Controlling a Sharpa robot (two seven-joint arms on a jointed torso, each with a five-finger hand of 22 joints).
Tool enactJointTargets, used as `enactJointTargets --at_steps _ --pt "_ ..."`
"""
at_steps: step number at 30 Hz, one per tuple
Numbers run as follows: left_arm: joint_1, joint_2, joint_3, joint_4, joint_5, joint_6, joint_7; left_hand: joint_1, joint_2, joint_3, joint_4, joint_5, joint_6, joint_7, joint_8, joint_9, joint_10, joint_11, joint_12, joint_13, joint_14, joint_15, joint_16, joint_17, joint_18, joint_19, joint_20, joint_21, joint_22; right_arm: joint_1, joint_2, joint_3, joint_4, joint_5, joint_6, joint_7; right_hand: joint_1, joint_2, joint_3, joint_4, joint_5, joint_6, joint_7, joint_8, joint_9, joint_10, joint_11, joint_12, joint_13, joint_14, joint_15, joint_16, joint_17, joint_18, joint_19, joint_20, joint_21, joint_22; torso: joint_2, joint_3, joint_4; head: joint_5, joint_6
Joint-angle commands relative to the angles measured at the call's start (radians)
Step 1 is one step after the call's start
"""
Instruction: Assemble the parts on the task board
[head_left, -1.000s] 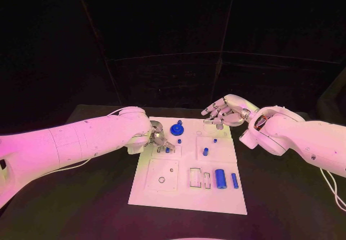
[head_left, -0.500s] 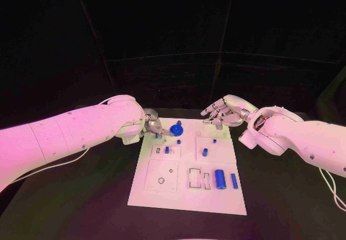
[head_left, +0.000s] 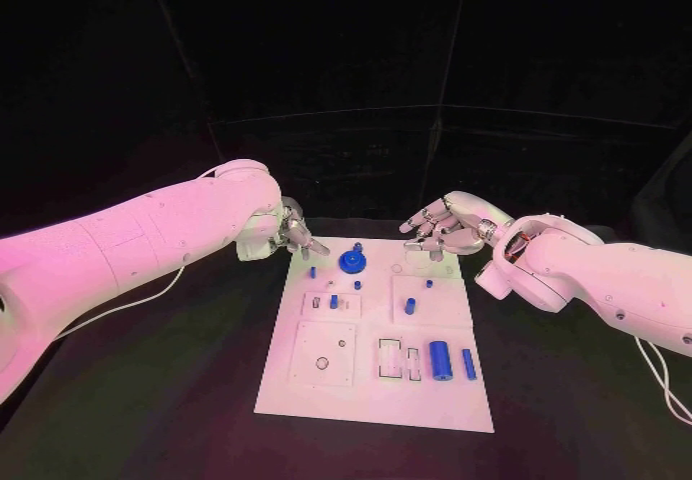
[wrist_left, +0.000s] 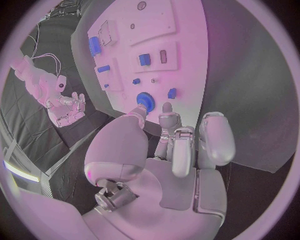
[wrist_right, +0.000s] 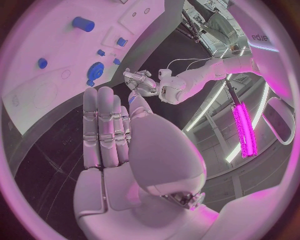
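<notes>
Both hands hover at the far end of the task board, holding nothing.

Near to far in the head view, the white task board (head_left: 378, 340) lies lengthwise on the black worktop (head_left: 173, 400). Near its front right a thick blue cylinder (head_left: 441, 360) and a slim blue rod (head_left: 469, 363) lie side by side, long axes running front to back. Farther on sits a small blue peg (head_left: 410, 305), then a round blue knob (head_left: 352, 263) near the far edge. The left hand (head_left: 296, 235) hangs at the board's far left corner; the left wrist view shows its fingers (wrist_left: 212, 137) curled inward, empty, just short of the knob. The right hand (head_left: 450, 228) is at the far right corner; the right wrist view shows its fingers (wrist_right: 106, 125) straight, side by side, touching nothing.
</notes>
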Motion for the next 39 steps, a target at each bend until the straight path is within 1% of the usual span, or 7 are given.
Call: enactJointTargets --at_steps 1,7,10,16,24,30,39 --pt "-0.002 0.019 -0.001 -0.039 -0.005 0.061 -0.005 0.007 0.006 -0.008 -0.001 0.001 -0.003 0.005 -0.004 -0.002 -0.006 0.000 -0.005 0.000 0.104 0.008 0.006 0.263 0.003 -0.002 0.004 -0.001 0.003 0.002 0.002 0.000 0.001 -0.001 -0.006 0.012 -0.009 0.001 0.000 0.004 0.002 -0.007 0.001 0.005 0.001 -0.009 -0.001 0.006 -0.001 -0.007 -0.001 -0.002 0.002 0.011 -0.002 0.005 -0.003 -0.001 0.001 0.0004 -0.0003 0.004 -0.001" --pt "-0.017 0.058 -0.006 -0.111 -0.030 0.055 0.029 0.008 0.009 -0.009 -0.001 0.001 -0.002 0.006 -0.005 -0.003 -0.007 0.001 -0.005 -0.001 0.104 0.009 0.006 0.263 0.003 -0.001 0.005 0.000 0.006 0.002 0.003 0.000 0.001 -0.001 -0.006 0.012 -0.007 0.002 0.001 0.004 0.004 -0.008 0.001 0.006 0.001 -0.010 -0.001 0.007 -0.002 -0.007 -0.001 -0.002 0.002 0.011 -0.002 0.005 -0.004 -0.001 0.002 -0.0006 0.0001 0.004 -0.002" --pt "-0.029 0.079 -0.008 -0.146 -0.043 0.053 0.050 0.009 0.010 -0.010 0.000 0.001 -0.002 0.006 -0.005 -0.004 -0.007 0.001 -0.004 -0.001 0.104 0.009 0.006 0.263 0.002 0.000 0.005 0.002 0.008 0.002 0.005 0.000 0.001 -0.001 -0.005 0.012 -0.007 0.002 0.001 0.004 0.004 -0.008 0.001 0.006 0.001 -0.010 -0.001 0.007 -0.002 -0.007 -0.001 -0.002 0.002 0.011 -0.002 0.005 -0.004 -0.001 0.001 -0.0006 -0.0001 0.004 -0.002" --pt "-0.043 0.099 -0.009 -0.180 -0.050 0.056 0.073 0.011 0.012 -0.011 0.000 0.001 -0.001 0.006 -0.006 -0.005 -0.008 0.001 -0.005 -0.002 0.104 0.009 0.006 0.263 0.002 0.001 0.005 0.004 0.011 0.002 0.007 0.000 0.001 -0.001 -0.005 0.013 -0.007 0.002 0.001 0.004 0.004 -0.008 0.001 0.006 0.001 -0.010 -0.001 0.007 -0.002 -0.007 -0.001 -0.002 0.002 0.011 -0.002 0.005 -0.004 -0.001 0.001 -0.0001 0.0006 0.004 -0.005" --pt "-0.051 0.108 -0.022 -0.193 -0.055 0.056 0.090 0.029 0.018 -0.017 -0.006 0.001 0.003 0.007 -0.010 -0.011 -0.009 0.002 -0.004 -0.002 0.104 0.011 0.006 0.263 0.001 0.002 0.008 0.005 0.014 0.002 0.008 0.000 0.000 -0.001 -0.005 0.013 -0.006 0.002 0.001 0.004 0.004 -0.008 0.001 0.006 0.001 -0.010 -0.001 0.008 -0.002 -0.008 -0.001 -0.003 0.003 0.011 -0.002 0.005 -0.005 -0.002 0.001 -0.0002 0.0016 0.003 -0.009" --pt "-0.053 0.109 -0.025 -0.197 -0.057 0.064 0.090 0.051 0.025 -0.022 -0.013 0.002 0.007 0.008 -0.014 -0.018 -0.011 0.003 -0.003 -0.003 0.104 0.012 0.006 0.263 0.002 0.002 0.009 0.005 0.015 0.002 0.008 0.000 0.001 -0.001 -0.004 0.013 -0.006 0.002 0.001 0.004 0.004 -0.008 0.001 0.006 0.001 -0.010 -0.001 0.008 -0.002 -0.008 -0.001 -0.003 0.003 0.011 -0.002 0.005 -0.005 -0.002 0.000 -0.0001 0.0007 0.004 -0.009" --pt "-0.054 0.111 -0.025 -0.194 -0.057 0.063 0.095 0.083 0.040 -0.021 -0.025 0.002 0.014 0.009 -0.017 -0.027 -0.011 0.004 -0.001 -0.002 0.104 0.013 0.006 0.263 0.001 0.002 0.010 0.006 0.018 0.002 0.008 0.000 0.001 -0.001 -0.004 0.013 -0.006 0.002 0.001 0.004 0.004 -0.008 0.001 0.006 0.001 -0.010 -0.001 0.008 -0.002 -0.008 -0.001 -0.003 0.003 0.011 -0.002 0.005 -0.005 -0.002 0.001 -0.0002 0.0015 0.003 -0.009"
